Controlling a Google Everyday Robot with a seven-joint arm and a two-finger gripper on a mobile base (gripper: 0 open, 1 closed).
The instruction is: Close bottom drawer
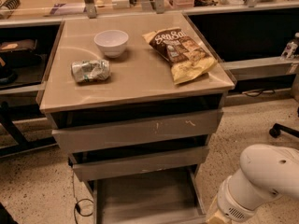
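On the left of the worktop [140,85] lies a crumpled silvery packet [91,70]. A white bowl [111,42] sits just behind it to the right, and a chip bag [182,52] lies further right again. None of these belongs to the job, but a hard slam below could jolt them.

Under the worktop come the top drawer front [140,130], marked with orange scratches, and the middle drawer front [140,163]. The bottom drawer [145,195] stands pulled well out toward the camera, its bare floor and thin side rails open to view. Its front is cut off at the lower edge. A dark cable [76,204] hangs near its left rail.

At lower right the white arm [266,181] and part of its yellowish hand show. Most of the hand lies beyond the bottom edge, so I cannot tell whether it is spread or pressed together.

I judge that the closing push has not begun. To do it well, the hand should come across to the left until it is in front of the plain drawer front. It should meet the front near its middle and press straight back along the rails. A push near one corner would likely rack so narrow a box and bind it. Keep the contact low, clear of the middle front above, and keep the pace even until the front sits in under that one.
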